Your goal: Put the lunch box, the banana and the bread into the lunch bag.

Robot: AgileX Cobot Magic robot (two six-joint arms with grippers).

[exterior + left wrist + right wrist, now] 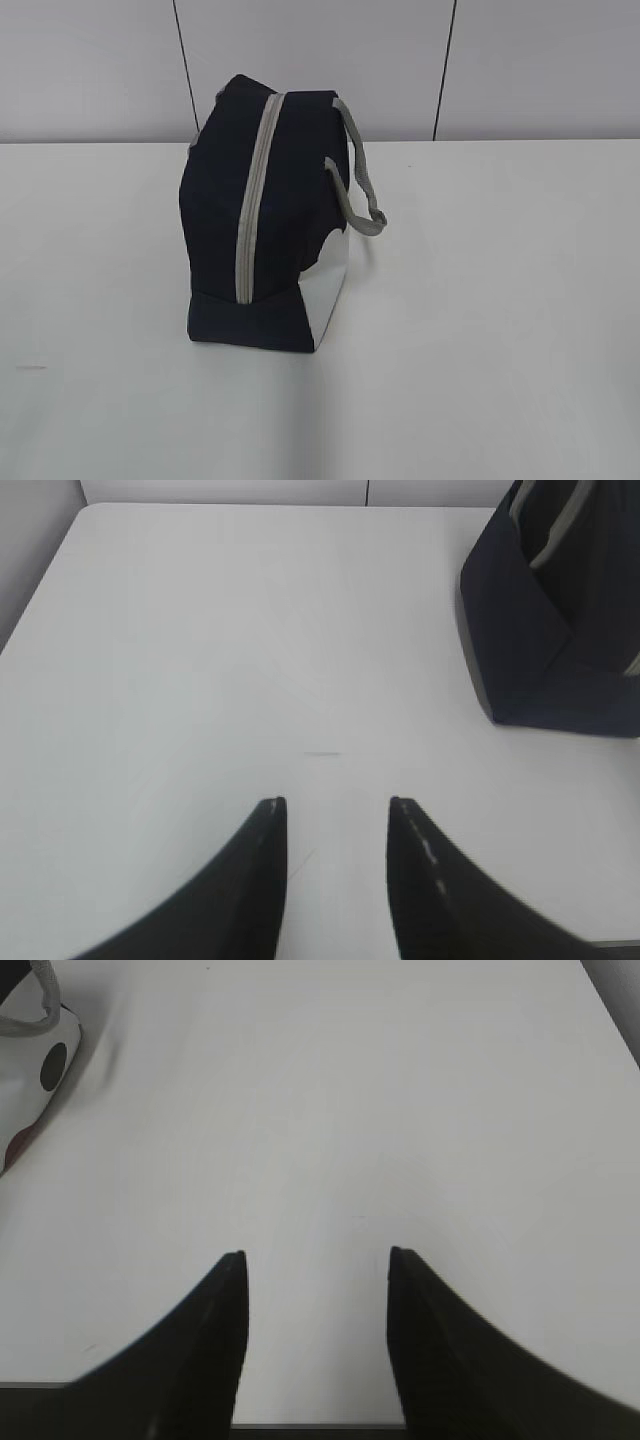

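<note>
The navy lunch bag point(265, 220) stands upright at the middle of the white table, its grey zipper point(255, 195) shut and its grey strap handles point(355, 175) hanging to the right. Its dark side shows at the upper right of the left wrist view point(550, 610); its white end panel with dots shows at the upper left of the right wrist view point(30, 1080). My left gripper point(337, 805) is open and empty above bare table. My right gripper point(316, 1255) is open and empty above bare table. Neither gripper shows in the exterior view. The lunch box, banana and bread are out of view.
The white table point(500, 300) runs back to a grey panelled wall point(100, 60). Its front edge shows at the bottom of the right wrist view point(320, 1426). Its far left corner shows in the left wrist view point(90, 510).
</note>
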